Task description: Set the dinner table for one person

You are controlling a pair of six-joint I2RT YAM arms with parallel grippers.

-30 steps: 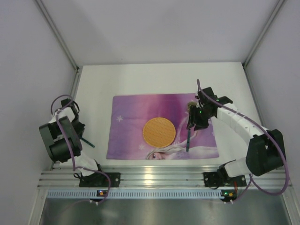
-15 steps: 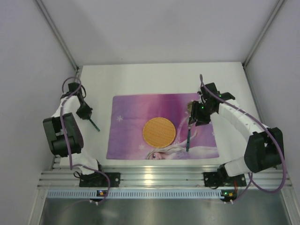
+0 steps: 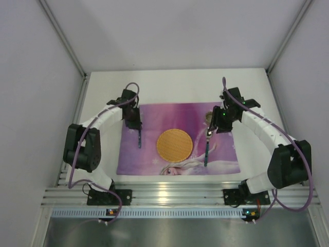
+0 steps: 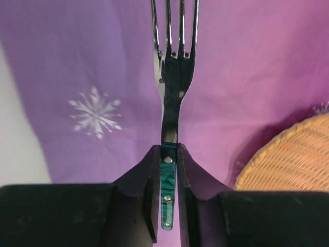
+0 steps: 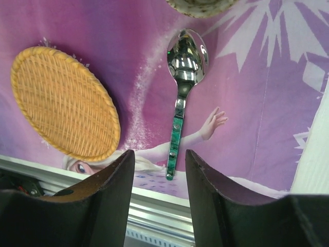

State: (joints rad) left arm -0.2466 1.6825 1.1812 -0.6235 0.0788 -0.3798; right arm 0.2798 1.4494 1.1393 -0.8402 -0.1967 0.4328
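From above, the white worktop (image 3: 175,85) fills the floor of the enclosure, and a purple placemat (image 3: 154,116) lies across its middle. A round woven mat (image 3: 175,144) sits on the placemat's centre. The left end effector (image 3: 136,125) reaches over the placemat's left part and holds a fork (image 3: 139,139), whose handle points toward the near edge, left of the woven mat and apart from it. The right end effector (image 3: 212,128) hangs above the right part, over a spoon (image 3: 206,152) that lies right of the woven mat.

The left wrist camera shows the left end effector (image 4: 168,154) closed narrowly on the green handle of the fork (image 4: 172,82), the tines pointing away over the placemat (image 4: 247,67). The woven mat (image 4: 293,159) is at lower right and bare worktop (image 4: 15,134) at left.

In the right wrist camera, the right end effector (image 5: 159,157) stands apart and empty. The spoon (image 5: 181,87) lies flat on the placemat (image 5: 257,103) beyond it, bowl away. The woven mat (image 5: 64,103) is at left and a strip of worktop (image 5: 313,154) at right.
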